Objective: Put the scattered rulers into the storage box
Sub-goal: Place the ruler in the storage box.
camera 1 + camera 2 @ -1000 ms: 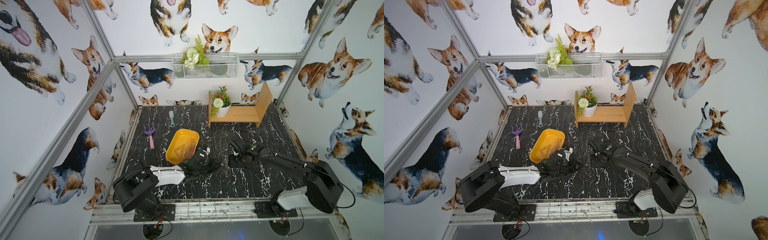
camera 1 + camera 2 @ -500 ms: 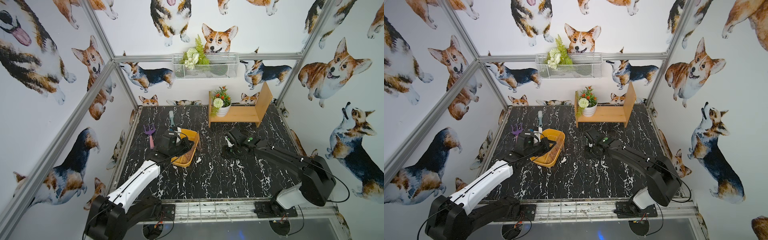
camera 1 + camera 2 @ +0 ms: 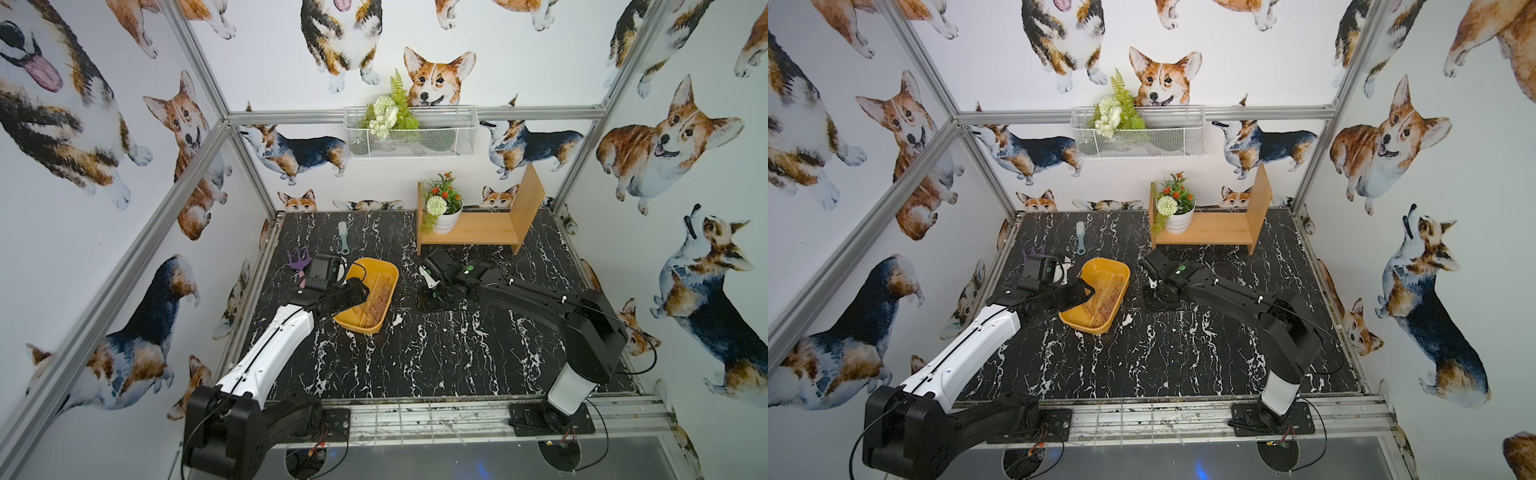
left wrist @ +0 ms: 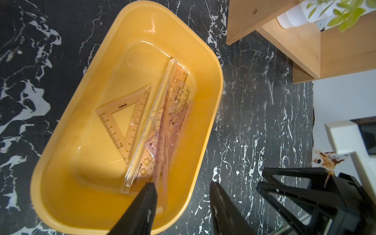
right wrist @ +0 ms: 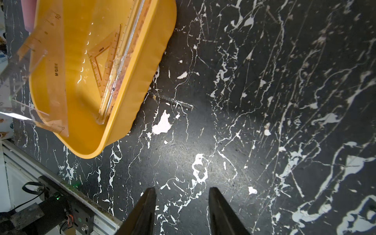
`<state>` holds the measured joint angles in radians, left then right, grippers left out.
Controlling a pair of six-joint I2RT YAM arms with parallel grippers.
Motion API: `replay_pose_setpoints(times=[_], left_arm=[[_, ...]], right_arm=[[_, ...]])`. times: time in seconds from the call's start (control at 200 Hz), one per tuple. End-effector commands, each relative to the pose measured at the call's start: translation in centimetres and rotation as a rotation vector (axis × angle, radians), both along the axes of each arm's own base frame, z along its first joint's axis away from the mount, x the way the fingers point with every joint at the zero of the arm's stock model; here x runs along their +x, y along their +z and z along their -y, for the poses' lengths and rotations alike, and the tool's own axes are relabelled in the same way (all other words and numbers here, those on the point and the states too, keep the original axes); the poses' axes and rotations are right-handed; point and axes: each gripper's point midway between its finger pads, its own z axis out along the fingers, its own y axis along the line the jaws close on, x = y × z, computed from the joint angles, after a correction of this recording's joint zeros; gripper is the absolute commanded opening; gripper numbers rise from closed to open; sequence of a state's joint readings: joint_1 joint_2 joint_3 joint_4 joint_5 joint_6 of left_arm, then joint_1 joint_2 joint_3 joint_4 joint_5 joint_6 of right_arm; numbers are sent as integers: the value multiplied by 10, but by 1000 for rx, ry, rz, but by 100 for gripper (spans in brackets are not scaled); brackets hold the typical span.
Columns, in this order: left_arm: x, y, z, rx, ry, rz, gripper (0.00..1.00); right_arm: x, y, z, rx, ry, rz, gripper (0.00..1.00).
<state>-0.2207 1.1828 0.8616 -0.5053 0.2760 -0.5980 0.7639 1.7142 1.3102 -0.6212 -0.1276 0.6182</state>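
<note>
The black marble table [image 3: 415,365] carries everything. The left arm [image 3: 282,345] reaches from the front edge to the storage box [image 3: 361,328], its wrist over the box's long side nearest that arm. The right arm [image 3: 532,299] reaches toward the box's opposite side and stops beside it. A wooden shelf [image 3: 478,237] stands behind the box toward the back wall, well apart.

The storage box lies on the table at an angle, between the two wrists. Inside it are the rulers [image 4: 173,114]: straight clear strips heaped along one long wall, and a small set square [image 4: 140,114] flat on the floor, just beside the longest strip. In the right wrist view a larger set square [image 5: 55,71] shows tilted across the box's rim. Whether it rests there or is in the air I cannot tell.

The left jaws stand spread with nothing between them, one finger [image 4: 142,209] over the box's inside, the other outside the rim. The right jaws are spread too, empty, over bare table beside the box.

A purple toy fork [image 3: 298,262] lies near the box on the left arm's side, and a pale blue brush [image 3: 343,237] lies behind the box, both apart from it.
</note>
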Motion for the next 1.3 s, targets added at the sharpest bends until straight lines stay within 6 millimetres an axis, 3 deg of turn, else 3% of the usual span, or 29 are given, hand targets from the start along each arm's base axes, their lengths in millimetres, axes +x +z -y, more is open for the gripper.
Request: replay_pose_setpoints(times=[0.0, 0.095, 0.255, 0.39, 0.525, 0.736, 0.961, 1.086, 1.171, 1.296], left_arm=[[-2, -3, -4, 36, -12, -4, 49], [-2, -8, -1, 18, -16, -21, 49], [1, -5, 0, 0, -1, -17, 48], [9, -3, -4, -13, 30, -19, 48], [17, -3, -5, -64, 61, -36, 48], [23, 5, 3, -134, 59, -40, 48], [16, 9, 14, -211, 38, -54, 48], [9, 9, 12, -201, 33, -60, 48], [5, 9, 8, -189, 30, -64, 48], [0, 8, 4, -174, 28, -69, 48]], right_arm=[[5, 7, -12, 22, 32, 29, 48], [4, 14, -30, 47, 69, 40, 47], [1, 30, -77, 182, 147, 37, 44], [-7, 31, -110, 247, 213, 15, 38], [-8, 30, -134, 275, 235, 19, 42], [-2, 15, -154, 286, 242, -3, 49], [10, -6, -166, 269, 238, -10, 52], [20, -18, -166, 260, 206, -32, 41], [27, -24, -163, 268, 186, -47, 27], [32, -25, -162, 279, 181, -50, 21]])
